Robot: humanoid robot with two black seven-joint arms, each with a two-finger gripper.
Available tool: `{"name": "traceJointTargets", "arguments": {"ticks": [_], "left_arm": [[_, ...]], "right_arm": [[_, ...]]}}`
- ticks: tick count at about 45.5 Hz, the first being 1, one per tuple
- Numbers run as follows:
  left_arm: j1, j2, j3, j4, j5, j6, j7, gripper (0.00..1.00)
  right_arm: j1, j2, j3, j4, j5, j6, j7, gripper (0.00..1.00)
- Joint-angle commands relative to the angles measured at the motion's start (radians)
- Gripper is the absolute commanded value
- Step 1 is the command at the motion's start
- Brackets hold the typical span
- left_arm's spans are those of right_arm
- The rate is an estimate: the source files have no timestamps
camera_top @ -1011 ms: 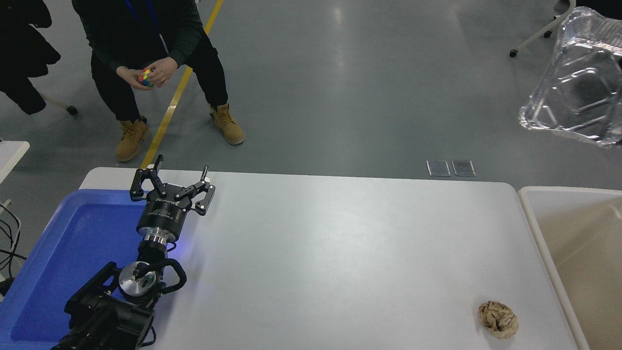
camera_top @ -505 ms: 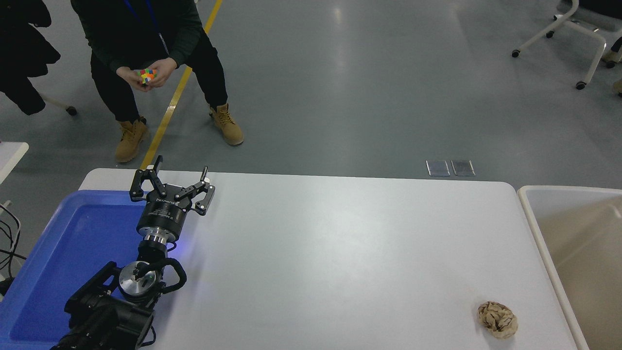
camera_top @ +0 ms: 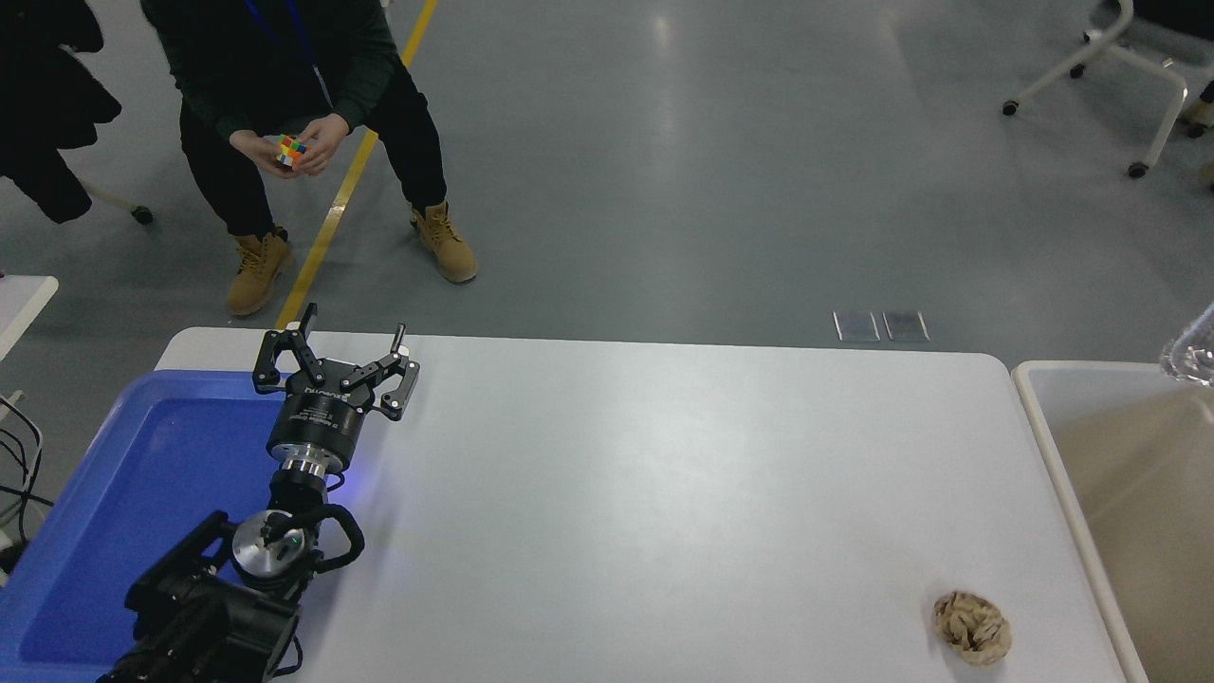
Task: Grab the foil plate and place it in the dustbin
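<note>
Only a shiny sliver of the foil plate (camera_top: 1195,356) shows, at the picture's right edge just above the dustbin's far rim; what holds it is out of view. The dustbin (camera_top: 1091,368) is a beige bin with a pale rim and tan inside, standing off the table's right end. My right arm and gripper are outside the picture. My left gripper (camera_top: 340,353) is parked at the lower left by the blue tray's far corner, open and holding nothing.
A blue tray (camera_top: 142,474) lies on the white table (camera_top: 664,493) at the left. A crumpled brown paper ball (camera_top: 971,626) rests near the front right corner. A person (camera_top: 285,85) sits beyond the far side turning a coloured cube (camera_top: 290,150).
A second ago the foil plate hung large at the upper right; it then left the picture, and now only its edge shows lower, over the dustbin. My left arm has stayed still.
</note>
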Motion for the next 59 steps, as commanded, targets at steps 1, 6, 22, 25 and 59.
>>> {"name": "traceJointTargets", "arguments": {"ticks": [1, 6, 22, 25, 59], "left_arm": [[0.001, 0.000, 0.000, 0.000, 0.000, -0.001, 0.000, 0.99], [0.001, 0.000, 0.000, 0.000, 0.000, -0.001, 0.000, 0.99], [0.000, 0.000, 0.000, 0.000, 0.000, 0.001, 0.000, 0.99], [0.000, 0.000, 0.000, 0.000, 0.000, 0.001, 0.000, 0.99], [0.000, 0.000, 0.000, 0.000, -0.001, -0.001, 0.000, 0.99]], "right_arm": [[-0.159, 0.138, 0.201, -0.121, 0.160, -0.031, -0.087, 0.00], [-0.190, 0.153, 0.305, -0.121, 0.182, -0.033, -0.104, 0.00], [-0.256, 0.204, 0.470, -0.121, 0.186, -0.073, -0.105, 0.00], [-0.262, 0.208, 0.476, -0.121, 0.186, -0.074, -0.105, 0.00], [-0.198, 0.144, 0.505, -0.101, 0.272, -0.033, -0.104, 1.00]]}}
